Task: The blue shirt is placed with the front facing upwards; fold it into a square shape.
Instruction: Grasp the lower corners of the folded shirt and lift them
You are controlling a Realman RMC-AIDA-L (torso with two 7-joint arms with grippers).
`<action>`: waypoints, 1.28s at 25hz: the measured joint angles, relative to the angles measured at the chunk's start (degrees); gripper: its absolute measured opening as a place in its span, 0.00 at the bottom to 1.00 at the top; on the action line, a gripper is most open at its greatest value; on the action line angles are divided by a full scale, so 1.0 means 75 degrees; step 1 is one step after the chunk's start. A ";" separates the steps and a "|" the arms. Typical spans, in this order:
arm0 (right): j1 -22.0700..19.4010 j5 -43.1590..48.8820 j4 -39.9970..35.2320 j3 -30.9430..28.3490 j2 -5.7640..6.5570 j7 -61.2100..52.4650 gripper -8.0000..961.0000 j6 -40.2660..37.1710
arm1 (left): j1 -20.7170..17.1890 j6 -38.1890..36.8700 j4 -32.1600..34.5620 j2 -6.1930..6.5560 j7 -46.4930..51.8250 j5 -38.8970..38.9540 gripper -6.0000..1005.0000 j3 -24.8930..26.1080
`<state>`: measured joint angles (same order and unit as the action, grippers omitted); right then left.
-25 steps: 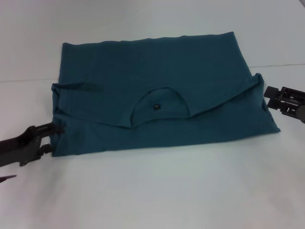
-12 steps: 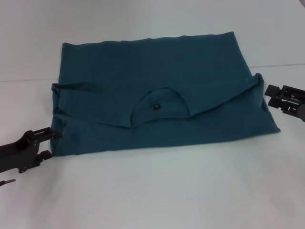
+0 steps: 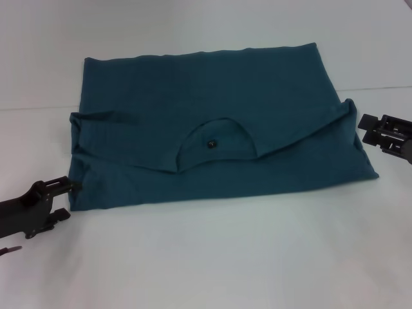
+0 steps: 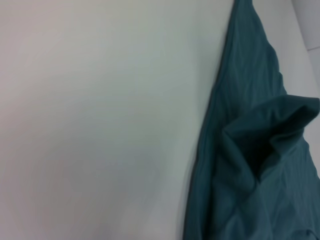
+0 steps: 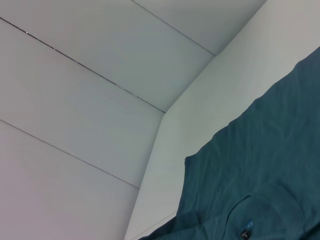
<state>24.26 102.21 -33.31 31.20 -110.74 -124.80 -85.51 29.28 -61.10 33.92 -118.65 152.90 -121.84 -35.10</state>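
The left gripper (image 3: 64, 196) sat low at the near left of the white counter (image 3: 212, 257), just off the near left corner of the dark teal-blue short-sleeved cotton shirt (image 3: 212, 116). Its fingers stood wide apart and held nothing; I saw no cloth between them. The left wrist view showed bare counter beside the shirt's edge, with a loose sleeve pocket bunched open (image 4: 280, 130).

The shirt lay spread at the counter's middle, already folded once across: the collar end was turned onto the body, so that the round ribbed collar (image 3: 215, 141) with its small dark tag faced up near the centre. The result was a wide rectangle, not yet a square.

The right gripper (image 3: 370, 131) rested at the shirt's right edge, beside the raised fold corner. Its fingers appeared parted and empty, though I judged this with less certainty.

I judged the cross fold complete and both arms released. The next move called for gripping one side edge at two corners and carrying it over toward the opposite side.
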 joint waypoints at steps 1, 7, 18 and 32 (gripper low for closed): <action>0.0000 0.0000 0.0000 0.0000 -0.0001 0.0000 0.65 0.0000 | 0.0006 0.0033 -0.0022 0.0001 0.0001 -0.0014 0.72 0.0000; -0.0002 0.0000 0.0000 -0.0017 0.0000 0.0000 0.65 0.0020 | 0.0107 0.0184 -0.0162 0.0013 0.0004 -0.0090 0.71 -0.0006; -0.0010 0.0001 0.0000 -0.0023 -0.0007 -0.0001 0.65 0.0004 | 0.0374 0.0280 -0.0350 0.0069 0.0029 -0.0097 0.72 -0.0008; -0.0012 0.0016 0.0000 -0.0092 -0.0024 -0.0001 0.65 -0.0023 | 0.0390 0.0019 -0.0376 0.0171 0.0335 0.0409 0.72 0.0176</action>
<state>24.17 102.33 -33.31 30.50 -110.92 -124.81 -85.69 32.21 -60.96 31.09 -117.37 155.41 -118.77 -33.78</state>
